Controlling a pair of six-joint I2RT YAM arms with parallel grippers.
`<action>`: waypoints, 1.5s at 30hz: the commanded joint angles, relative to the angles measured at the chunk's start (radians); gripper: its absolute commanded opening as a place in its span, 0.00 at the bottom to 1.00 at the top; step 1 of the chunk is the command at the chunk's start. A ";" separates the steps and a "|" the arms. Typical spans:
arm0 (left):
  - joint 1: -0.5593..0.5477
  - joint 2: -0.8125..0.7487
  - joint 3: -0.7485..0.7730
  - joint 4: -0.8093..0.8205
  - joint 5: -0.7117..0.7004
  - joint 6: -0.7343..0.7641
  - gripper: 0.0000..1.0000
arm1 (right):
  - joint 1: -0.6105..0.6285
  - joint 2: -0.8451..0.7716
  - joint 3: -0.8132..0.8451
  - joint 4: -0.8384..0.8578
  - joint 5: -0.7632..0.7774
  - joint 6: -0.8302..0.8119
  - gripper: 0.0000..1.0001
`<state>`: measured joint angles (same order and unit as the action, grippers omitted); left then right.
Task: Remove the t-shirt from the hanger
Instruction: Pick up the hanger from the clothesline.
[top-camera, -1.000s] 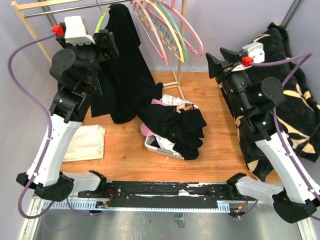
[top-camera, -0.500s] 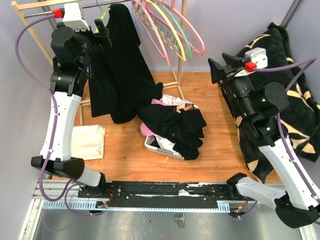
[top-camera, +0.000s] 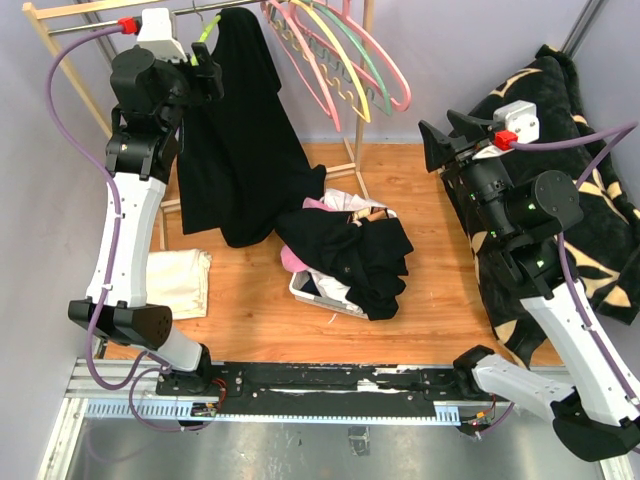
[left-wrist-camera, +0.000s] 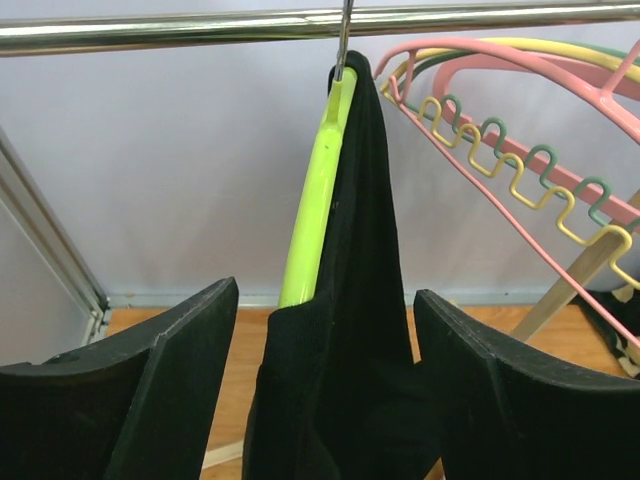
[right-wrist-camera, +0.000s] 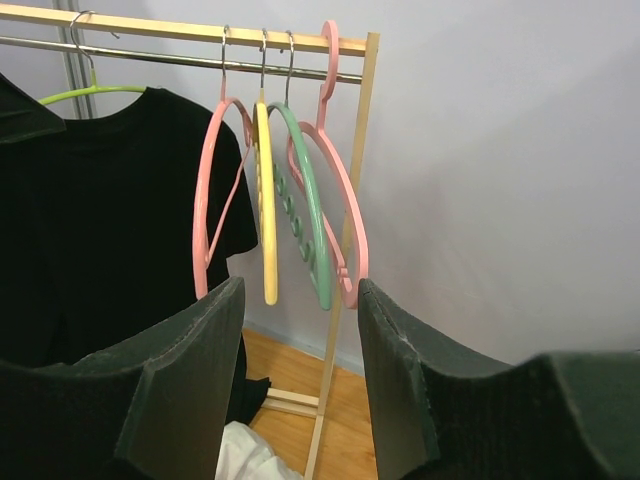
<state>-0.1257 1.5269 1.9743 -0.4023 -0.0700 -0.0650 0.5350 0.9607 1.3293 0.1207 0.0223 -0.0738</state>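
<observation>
The left gripper (left-wrist-camera: 325, 292) is standing with its two black fingers (left-wrist-camera: 150, 390) spread wide, one on each side of the black t-shirt (left-wrist-camera: 365, 250), and I cannot tell whether either pad is touching the fabric. The t-shirt is hanging on a lime-green hanger (left-wrist-camera: 315, 200), whose arm is showing along the garment's left shoulder, and the hanger's wire hook is sitting over the metal rail (left-wrist-camera: 200, 30) near the rail's middle. Just to the right on the same rail, a bunch of bare pink, yellow and green hangers (right-wrist-camera: 270, 200) is hanging beside the rack's wooden post (right-wrist-camera: 350, 200). The right gripper (right-wrist-camera: 300, 290) is hovering well away from the rack with its fingers parted and nothing between them, facing the rail. Below the t-shirt's hem, a white basket (top-camera: 312, 292) is sitting on the wooden table (top-camera: 430, 300) with a heap of dark clothes (top-camera: 350, 250) spilling over it. A folded cream cloth (top-camera: 175, 285) is lying at the table's left edge, and a black floral blanket (top-camera: 590, 230) is lying along its right side.
</observation>
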 joint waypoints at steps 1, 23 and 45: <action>0.011 -0.009 0.020 -0.005 0.032 0.000 0.68 | 0.010 -0.014 -0.015 0.007 -0.003 0.009 0.50; 0.011 -0.011 0.051 0.031 0.107 0.004 0.00 | 0.010 -0.020 -0.031 0.018 -0.001 0.016 0.50; 0.011 -0.119 -0.031 0.317 0.098 -0.047 0.01 | 0.011 -0.033 -0.059 0.027 0.018 0.003 0.50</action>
<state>-0.1246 1.4727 1.9327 -0.2543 0.0273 -0.0978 0.5350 0.9413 1.2793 0.1196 0.0269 -0.0738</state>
